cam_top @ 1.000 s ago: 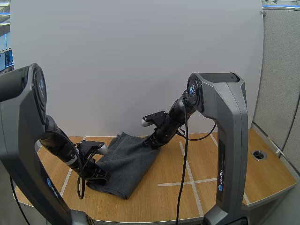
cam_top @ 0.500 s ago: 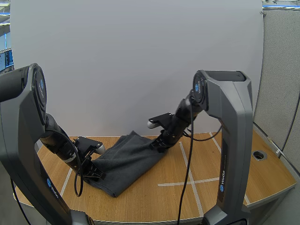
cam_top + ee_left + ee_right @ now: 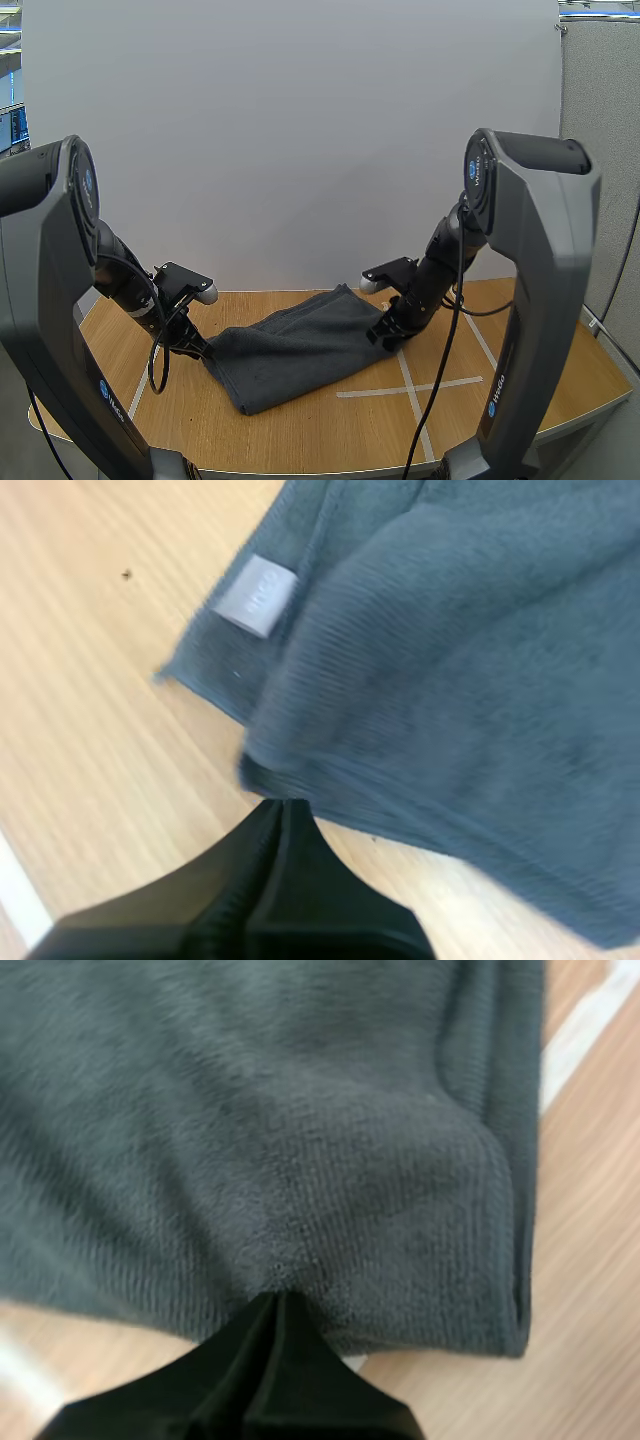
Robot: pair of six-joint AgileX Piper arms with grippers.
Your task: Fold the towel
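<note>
Left gripper (image 3: 197,347), fingers clamped on the left edge of the dark grey towel (image 3: 300,345); right gripper (image 3: 385,338) likewise pinching the opposite edge. The towel lies stretched between them on the wooden table (image 3: 330,430), its label (image 3: 258,595) near the left gripper.

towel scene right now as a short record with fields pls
item: dark grey terry towel, spread on the wooden table
left hand: shut, pinching the towel's left edge, near its small grey label
right hand: shut, pinching the towel's right edge, cloth puckered at the tips
layers: two show at the left edge
table marks: white tape lines
</note>
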